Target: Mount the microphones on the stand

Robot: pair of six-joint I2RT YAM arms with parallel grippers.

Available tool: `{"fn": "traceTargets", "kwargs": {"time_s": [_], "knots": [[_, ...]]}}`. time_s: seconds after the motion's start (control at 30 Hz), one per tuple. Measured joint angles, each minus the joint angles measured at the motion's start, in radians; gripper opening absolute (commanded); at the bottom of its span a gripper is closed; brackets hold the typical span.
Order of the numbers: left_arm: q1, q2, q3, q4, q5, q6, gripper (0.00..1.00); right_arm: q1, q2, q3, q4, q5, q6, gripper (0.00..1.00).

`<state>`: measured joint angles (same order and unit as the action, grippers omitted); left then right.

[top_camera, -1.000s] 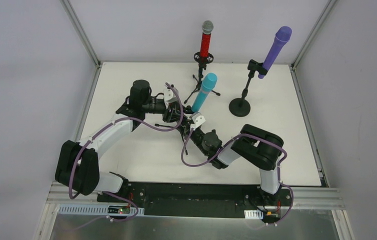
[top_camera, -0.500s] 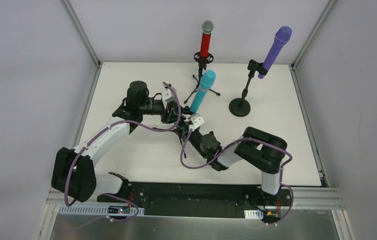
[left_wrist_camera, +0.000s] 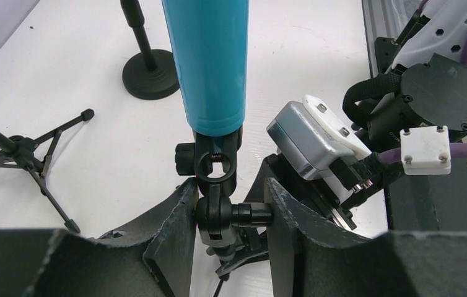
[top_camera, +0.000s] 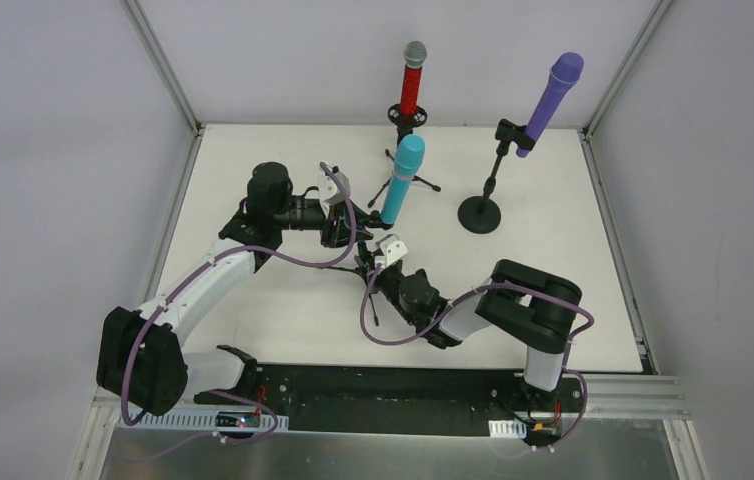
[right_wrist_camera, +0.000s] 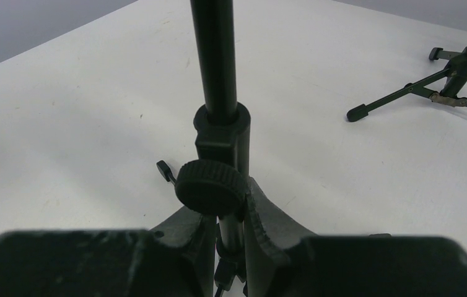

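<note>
The cyan microphone stands nearly upright near the middle of the tabletop, head up, its lower end seated in the black clip of a small stand that both arms hold. Directly under the cyan microphone, the left gripper is pressed together on the stand's swivel joint: one finger lies against the joint body and the other against the end of its side knob. Lower still, the right gripper is clamped on the stand's thin pole just below a knurled knob, with the pole rising straight up between its fingers. Behind the cyan microphone, toward the far edge of the tabletop, the red microphone with its silver mesh head sits upright in a tripod stand, whose spread legs rest on the tabletop just beyond the cyan microphone. To the right of the cyan microphone and well apart from it, the purple microphone leans in the clip of a round-base stand, its head tilted up and away to the right.
</note>
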<state>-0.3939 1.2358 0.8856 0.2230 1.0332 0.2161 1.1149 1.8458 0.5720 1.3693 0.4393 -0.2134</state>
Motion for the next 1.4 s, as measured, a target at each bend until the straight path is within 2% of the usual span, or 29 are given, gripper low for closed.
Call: {"fn": "traceTargets", "kwargs": {"time_s": [0.33, 0.87, 1.13, 1.4], "knots": [[0.000, -0.012, 0.000, -0.009, 0.005, -0.023, 0.00, 0.018, 0.005, -0.011, 0.030, 0.021, 0.004, 0.00], [0.001, -0.045, 0.021, -0.047, -0.031, -0.115, 0.00, 0.043, 0.058, -0.039, 0.193, 0.021, 0.023, 0.00], [0.000, -0.047, 0.042, -0.021, -0.051, -0.185, 0.00, 0.043, 0.092, -0.028, 0.267, 0.021, 0.023, 0.00], [0.000, -0.058, 0.107, 0.043, -0.042, -0.257, 0.00, 0.047, 0.119, -0.031, 0.267, 0.034, 0.013, 0.00]]}}
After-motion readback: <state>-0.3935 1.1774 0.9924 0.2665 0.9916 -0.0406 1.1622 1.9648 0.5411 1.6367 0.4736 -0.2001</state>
